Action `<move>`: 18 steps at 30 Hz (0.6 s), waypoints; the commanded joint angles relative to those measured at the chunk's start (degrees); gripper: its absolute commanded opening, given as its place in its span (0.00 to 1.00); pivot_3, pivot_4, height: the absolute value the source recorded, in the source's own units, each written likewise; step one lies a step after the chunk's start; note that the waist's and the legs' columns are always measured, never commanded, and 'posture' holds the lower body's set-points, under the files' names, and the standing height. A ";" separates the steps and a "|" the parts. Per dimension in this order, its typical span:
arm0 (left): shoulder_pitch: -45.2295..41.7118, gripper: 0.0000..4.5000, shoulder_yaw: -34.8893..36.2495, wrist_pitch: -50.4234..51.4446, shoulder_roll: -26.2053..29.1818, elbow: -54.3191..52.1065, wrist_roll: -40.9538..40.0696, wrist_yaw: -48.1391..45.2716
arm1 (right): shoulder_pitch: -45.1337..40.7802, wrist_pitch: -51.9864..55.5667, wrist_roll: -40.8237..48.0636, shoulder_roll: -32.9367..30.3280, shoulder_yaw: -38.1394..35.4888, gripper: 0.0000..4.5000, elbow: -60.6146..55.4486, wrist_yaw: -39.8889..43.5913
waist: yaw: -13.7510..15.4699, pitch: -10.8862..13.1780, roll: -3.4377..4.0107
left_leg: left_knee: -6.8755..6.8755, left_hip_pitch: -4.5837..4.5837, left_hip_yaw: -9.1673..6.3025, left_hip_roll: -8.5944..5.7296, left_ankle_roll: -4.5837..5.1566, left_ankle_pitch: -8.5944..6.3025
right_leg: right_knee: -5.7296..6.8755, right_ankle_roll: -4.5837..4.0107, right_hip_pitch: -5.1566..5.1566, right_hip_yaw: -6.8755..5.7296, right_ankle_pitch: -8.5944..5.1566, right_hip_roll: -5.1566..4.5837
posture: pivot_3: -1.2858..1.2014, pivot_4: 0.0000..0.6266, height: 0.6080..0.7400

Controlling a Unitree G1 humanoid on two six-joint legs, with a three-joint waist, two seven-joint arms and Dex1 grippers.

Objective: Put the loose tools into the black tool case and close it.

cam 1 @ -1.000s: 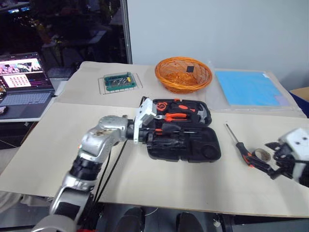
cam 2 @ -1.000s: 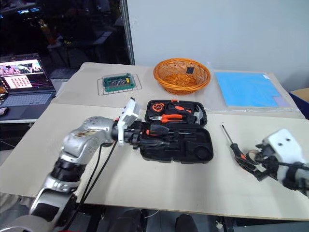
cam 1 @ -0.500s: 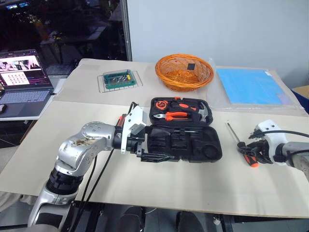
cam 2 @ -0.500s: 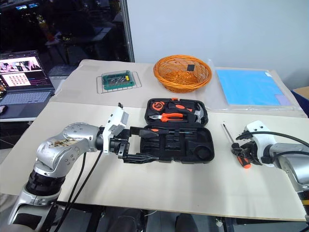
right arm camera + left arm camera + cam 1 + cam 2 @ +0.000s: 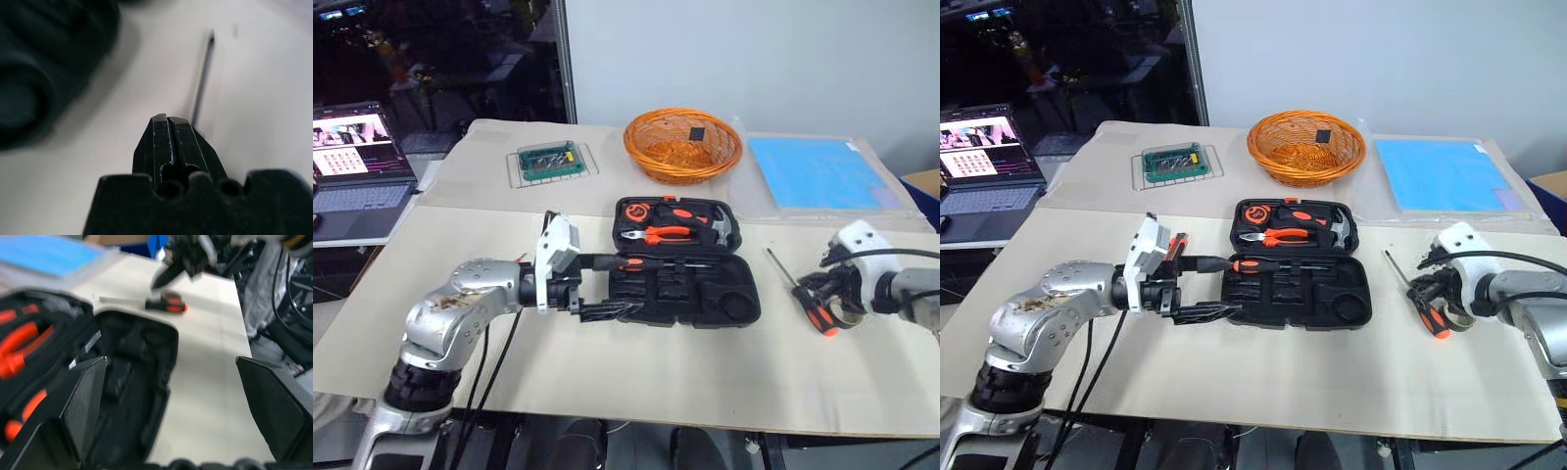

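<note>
You saw a black tool case (image 5: pixel 690 294) of matt moulded plastic on a table (image 5: pixel 636 377) covered in smooth, pale, paper-like sheet. The screwdriver (image 5: pixel 803 296) had a thin bare-metal shaft and black-and-orange handle. The basket (image 5: pixel 683 147) was glossy woven orange wicker.

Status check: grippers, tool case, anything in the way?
Left gripper open at case's left edge. Right gripper shut, empty. Tool case open; screwdriver loose.

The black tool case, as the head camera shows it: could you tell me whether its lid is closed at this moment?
No, the black tool case lies open flat on the table, its pliers and hammer showing in the far half's recesses.
</note>
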 commanded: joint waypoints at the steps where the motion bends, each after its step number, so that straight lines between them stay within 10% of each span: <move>1: 0.71 1.00 1.08 -2.19 1.22 -1.37 -0.63 -1.32 | -0.24 -0.06 -2.66 -0.43 1.00 0.13 1.13 -0.89 | 0.20 0.00 0.00 | 0.00 0.00 0.00 -0.01 0.00 0.00 | -0.02 0.02 0.00 -0.01 -0.02 -0.01 | 0.52 0.24 1.00; 12: 0.19 1.00 2.46 -1.81 4.68 -4.64 -6.12 -5.69 | -3.43 2.31 -6.39 1.60 6.58 0.93 10.83 -1.15 | -0.38 0.02 0.00 | -0.09 0.00 0.09 0.00 0.00 0.00 | 0.08 -0.16 -0.13 0.05 0.04 -0.02 | 0.52 0.24 1.00; 18: 0.02 1.00 2.06 -2.64 3.75 -5.22 -5.39 -3.77 | -5.50 1.48 -7.75 3.75 8.26 0.66 14.35 -0.14 | -0.54 0.02 -0.01 | -0.06 0.01 0.10 -0.01 0.00 0.01 | 0.06 -0.13 -0.06 0.06 0.05 -0.02 | 0.52 0.24 1.00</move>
